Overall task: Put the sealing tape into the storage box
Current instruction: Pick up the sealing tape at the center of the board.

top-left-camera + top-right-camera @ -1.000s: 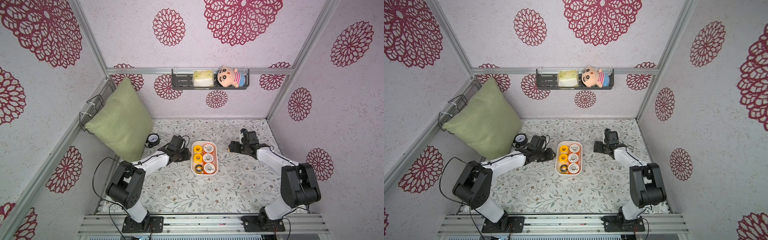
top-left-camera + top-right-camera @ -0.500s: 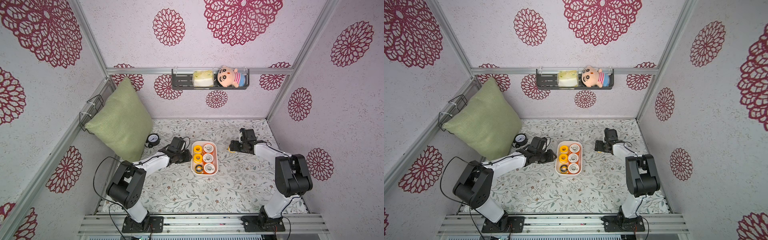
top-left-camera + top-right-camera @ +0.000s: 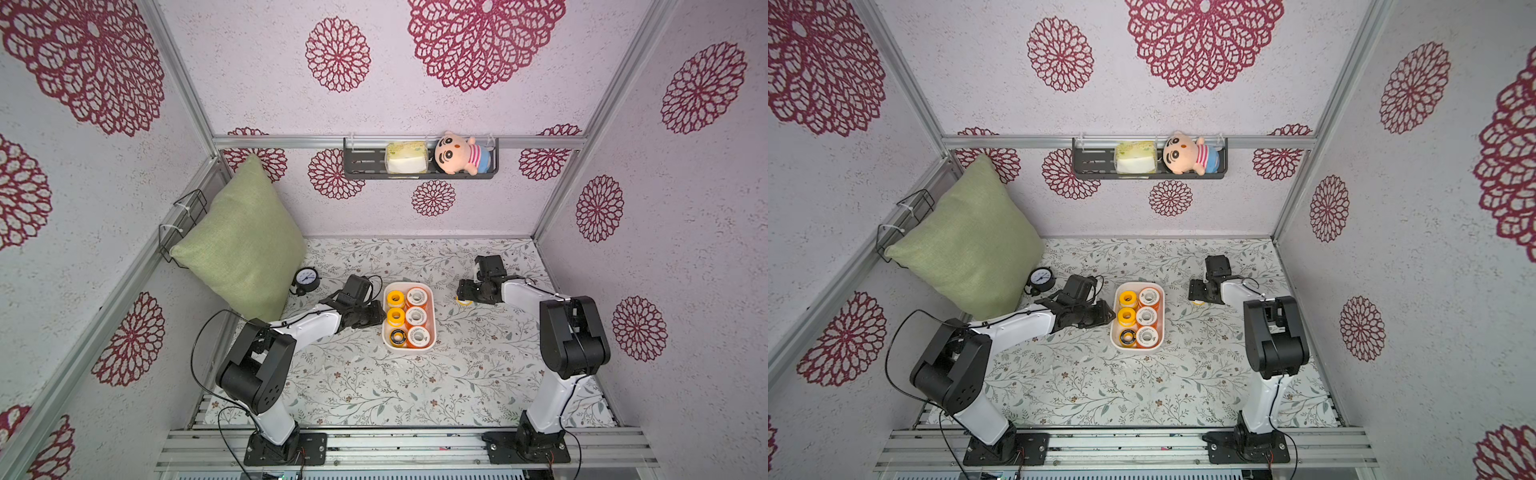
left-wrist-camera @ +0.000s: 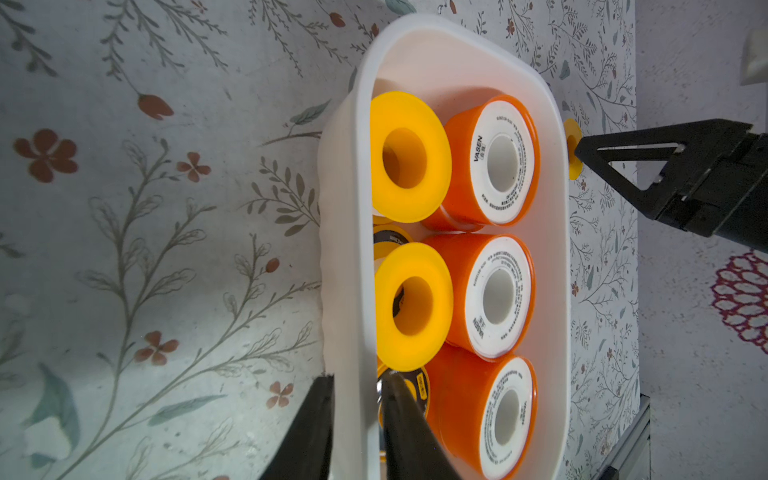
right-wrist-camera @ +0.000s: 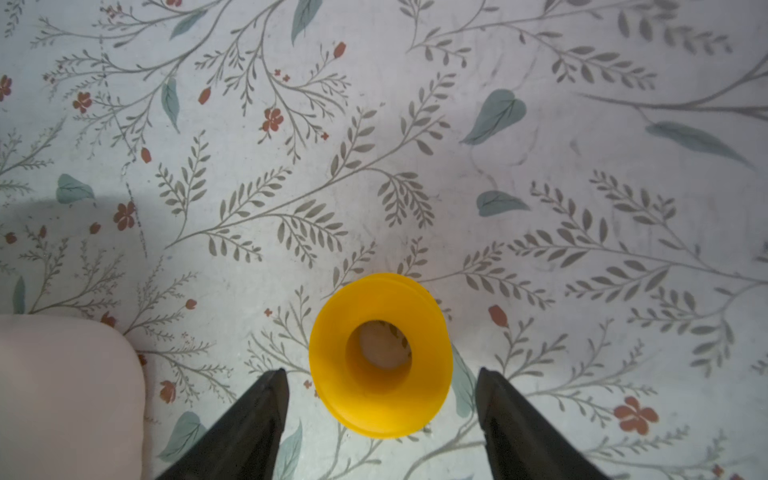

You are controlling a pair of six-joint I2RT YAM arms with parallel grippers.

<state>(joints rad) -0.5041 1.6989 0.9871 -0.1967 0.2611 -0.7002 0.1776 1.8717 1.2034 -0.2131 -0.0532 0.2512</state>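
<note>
In the storage box [image 3: 408,350], the top layer shows six: three orange spools [image 3: 416,317], two yellow spools [image 3: 395,298] and one black-faced spool [image 3: 398,336]. One loose yellow spool [image 5: 430,374] lies on the table [image 3: 457,374] just right of it, between the right gripper's [image 5: 380,372] wide, untouching jaws. The left gripper [image 4: 358,377] pinches the box's wall. Since a second ago, the right elbow has swung toward the back wall.

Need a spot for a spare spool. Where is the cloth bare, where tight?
Bare: the cloth between the storage box and the front rail, and the strip between box and back wall. Tight: both box sides: left hand astride its wall, right hand around a yellow spool.
</note>
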